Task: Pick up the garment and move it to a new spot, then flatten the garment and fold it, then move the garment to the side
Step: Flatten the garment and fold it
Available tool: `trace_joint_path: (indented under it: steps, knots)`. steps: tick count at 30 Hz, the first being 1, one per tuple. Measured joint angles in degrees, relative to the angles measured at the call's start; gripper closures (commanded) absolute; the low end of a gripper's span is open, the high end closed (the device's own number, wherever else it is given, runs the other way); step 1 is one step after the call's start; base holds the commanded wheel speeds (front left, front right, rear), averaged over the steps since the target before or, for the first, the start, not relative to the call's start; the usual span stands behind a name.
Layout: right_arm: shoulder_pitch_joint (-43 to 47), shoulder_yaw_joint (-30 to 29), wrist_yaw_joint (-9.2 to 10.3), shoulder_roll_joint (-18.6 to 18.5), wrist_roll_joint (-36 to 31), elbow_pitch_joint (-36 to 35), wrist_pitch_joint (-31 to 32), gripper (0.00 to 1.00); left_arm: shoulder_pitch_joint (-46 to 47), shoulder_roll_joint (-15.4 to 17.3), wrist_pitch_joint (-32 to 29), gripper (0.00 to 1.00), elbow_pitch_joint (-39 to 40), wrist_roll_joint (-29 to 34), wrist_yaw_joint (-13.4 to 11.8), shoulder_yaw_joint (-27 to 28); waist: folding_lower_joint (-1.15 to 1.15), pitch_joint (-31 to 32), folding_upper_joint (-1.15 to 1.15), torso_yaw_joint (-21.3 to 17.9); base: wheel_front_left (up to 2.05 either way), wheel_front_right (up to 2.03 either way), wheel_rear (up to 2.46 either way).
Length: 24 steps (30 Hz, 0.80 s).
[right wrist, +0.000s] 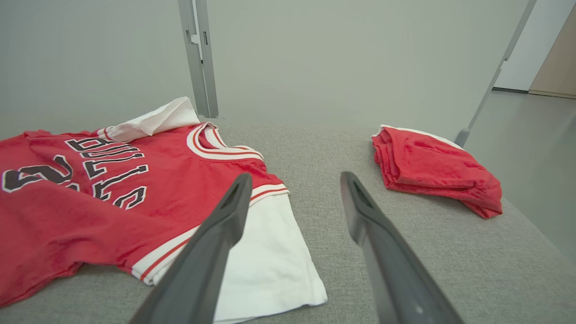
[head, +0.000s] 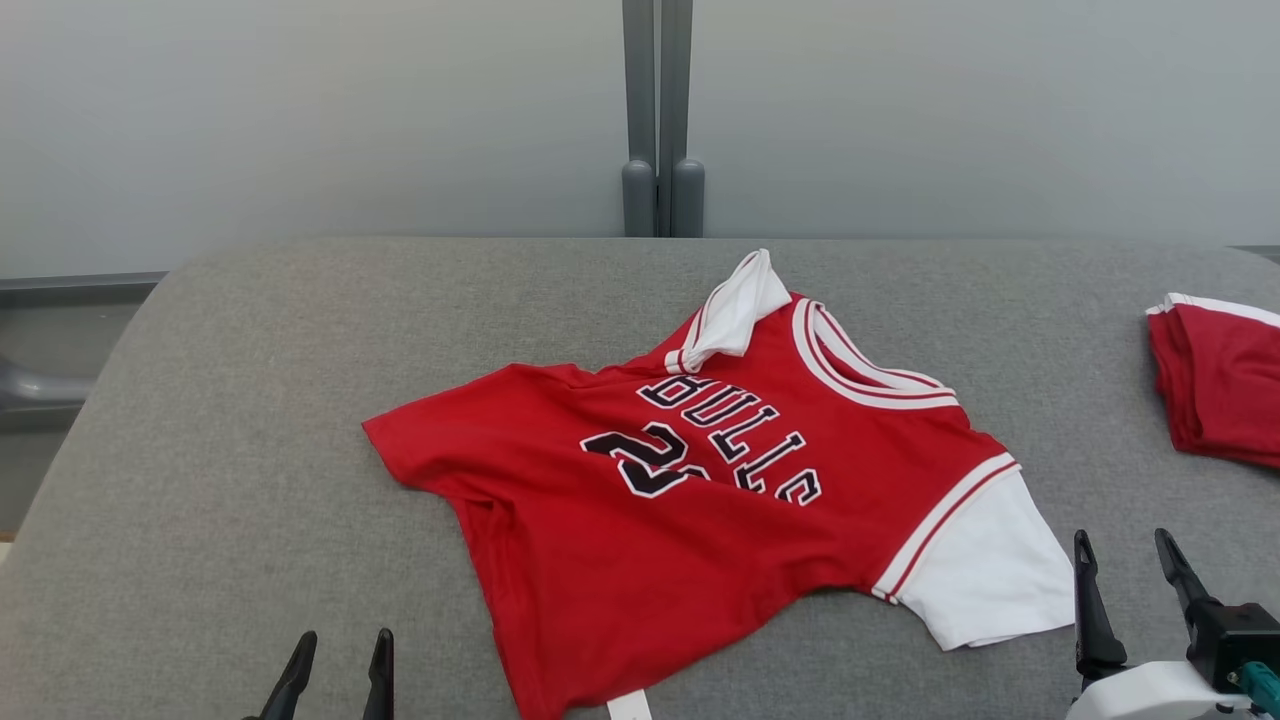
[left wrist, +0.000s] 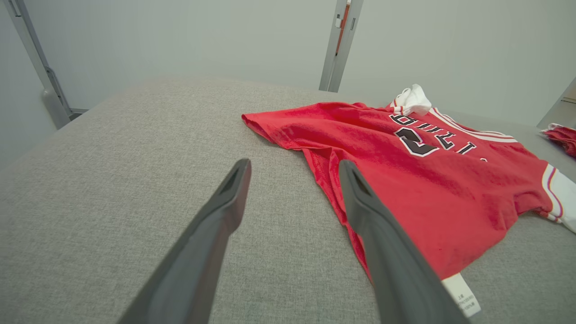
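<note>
– Now, nearest first: how are the claws standing?

– The left claw [head: 344,640] is showing at the lower left of the head view. Its two dark fingers are spreading wide and gripping nothing. It is hanging above the grey worktop [head: 250,400], near the garment's hem. Neither finger is touching the cloth.

– And the other?

– The right claw [head: 1123,542] is sitting at the lower right, likewise gaping wide and carrying nothing. It is pointing past the garment's near white sleeve [head: 985,580], just beside it.

– Where is the garment lying?

– The red jersey [head: 700,520] is lying front up across the middle of the worktop, between the two claws and beyond them. It is spreading mostly flat, with some wrinkles running through the body. A white label [head: 630,707] is sticking out from the hem at the near edge. The black "BULLS" lettering [head: 735,435] and a number are facing upward, running on a slant. The white-trimmed collar [head: 860,375] is pointing toward the far right. The far sleeve [head: 735,310] is folding back over the shoulder.

– Anything further off?

– A folded red garment [head: 1220,380] is resting at the worktop's right edge, well apart from the jersey. Behind the worktop, a grey post [head: 657,110] is rising between pale wall panels.
</note>
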State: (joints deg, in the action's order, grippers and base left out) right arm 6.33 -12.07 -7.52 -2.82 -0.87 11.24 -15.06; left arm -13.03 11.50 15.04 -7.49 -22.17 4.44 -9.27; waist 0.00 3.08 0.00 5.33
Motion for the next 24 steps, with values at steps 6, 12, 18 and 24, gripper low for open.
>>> trace_joint_path:
  steps: [6,12,18,24]
  knots:
    - [0.0,1.1,0.0,0.0,0.5,0.8,0.0,0.0,1.0,-2.8,0.0,0.0,-1.2,3.6,2.2,3.2,0.0,0.0,0.0,-1.3,0.0,0.0,0.0]
    - [-2.6,1.1,0.0,-0.3,-1.0,3.7,0.6,0.0,1.4,-3.3,0.0,0.0,-2.4,5.2,2.8,0.3,0.0,-0.7,0.0,-2.4,0.0,0.0,0.0]
    - [-10.7,5.3,-0.01,-6.9,-1.1,11.2,16.3,0.0,4.1,-4.3,-14.3,0.0,-3.2,3.4,2.9,-6.1,0.0,-1.8,0.0,-2.0,0.0,0.0,0.0]
    - [-15.2,10.5,-0.02,-10.4,3.4,15.5,29.9,0.0,5.8,-5.4,-25.1,0.0,-4.1,0.6,2.6,-9.4,0.0,-3.5,0.0,-1.2,0.0,0.0,0.0]
